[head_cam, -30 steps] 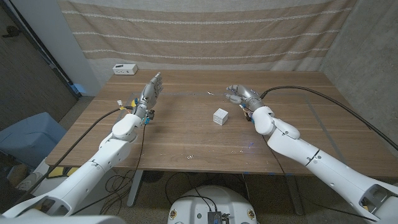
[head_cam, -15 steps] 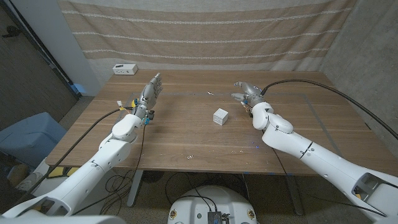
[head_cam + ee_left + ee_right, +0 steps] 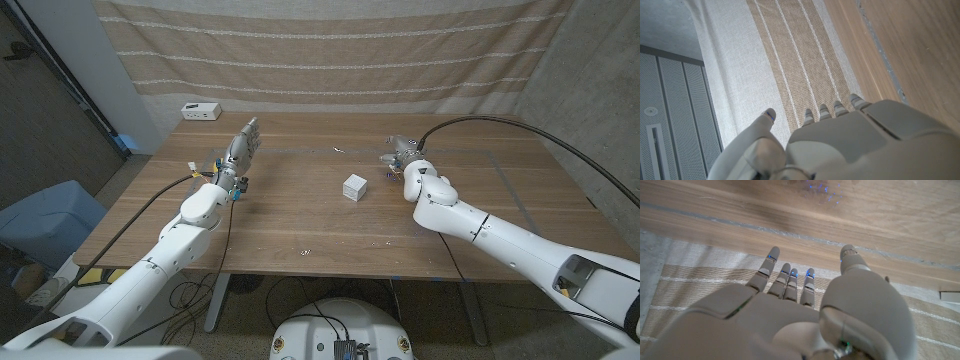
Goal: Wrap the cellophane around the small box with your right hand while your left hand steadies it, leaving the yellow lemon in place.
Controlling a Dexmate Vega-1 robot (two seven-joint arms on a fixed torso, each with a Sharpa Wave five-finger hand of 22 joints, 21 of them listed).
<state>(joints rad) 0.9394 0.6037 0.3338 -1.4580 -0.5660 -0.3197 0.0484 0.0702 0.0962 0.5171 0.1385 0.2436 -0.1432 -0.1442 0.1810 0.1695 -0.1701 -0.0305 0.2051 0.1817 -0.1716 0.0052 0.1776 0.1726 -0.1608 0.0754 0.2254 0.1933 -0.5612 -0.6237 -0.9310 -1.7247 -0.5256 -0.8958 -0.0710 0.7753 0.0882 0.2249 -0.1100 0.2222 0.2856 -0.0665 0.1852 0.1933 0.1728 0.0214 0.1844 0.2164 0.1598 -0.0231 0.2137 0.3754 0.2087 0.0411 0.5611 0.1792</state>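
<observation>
Right hand [image 3: 398,152] blurred, grasp unclear

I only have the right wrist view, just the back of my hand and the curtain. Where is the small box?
Observer: The small box sits near the table's middle, closer to the robot than your right hand and not touching it.
Operator: What is the left hand doing?
Observer: The left hand is over the table's left part, fingers straight, holding nothing, well apart from the box.
Operator: Anything else on the table?
Observer: A small white device at the far left corner.
</observation>
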